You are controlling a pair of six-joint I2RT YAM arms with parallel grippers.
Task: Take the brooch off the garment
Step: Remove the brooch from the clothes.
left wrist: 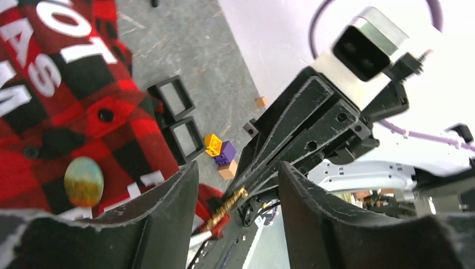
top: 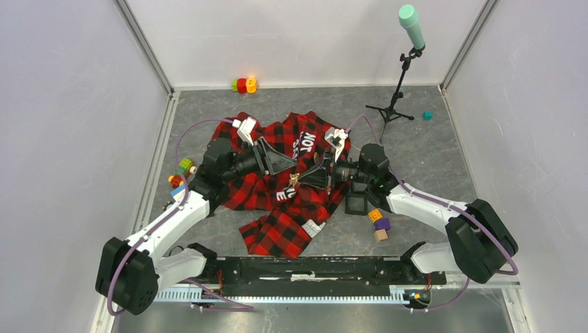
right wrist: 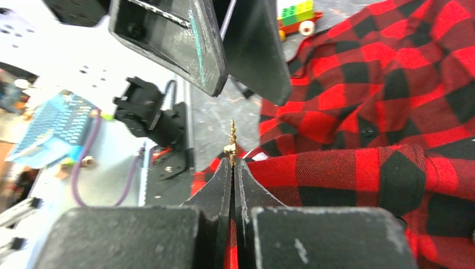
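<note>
Gold twisted metal, the brooch [right wrist: 231, 140], pokes from our right fingers [right wrist: 221, 193], pressed together on it; our left fingers [left wrist: 168, 210] stand spread above the rumpled checked garment [top: 277, 232].

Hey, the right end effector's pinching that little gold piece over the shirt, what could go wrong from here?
1. The right end effector grips the gold piece only at its very fingertips, so it could slip out and drop into the folds of the flannel shirt.
2. The open left end effector sits very close to it; closing in could knock the piece loose.
</note>
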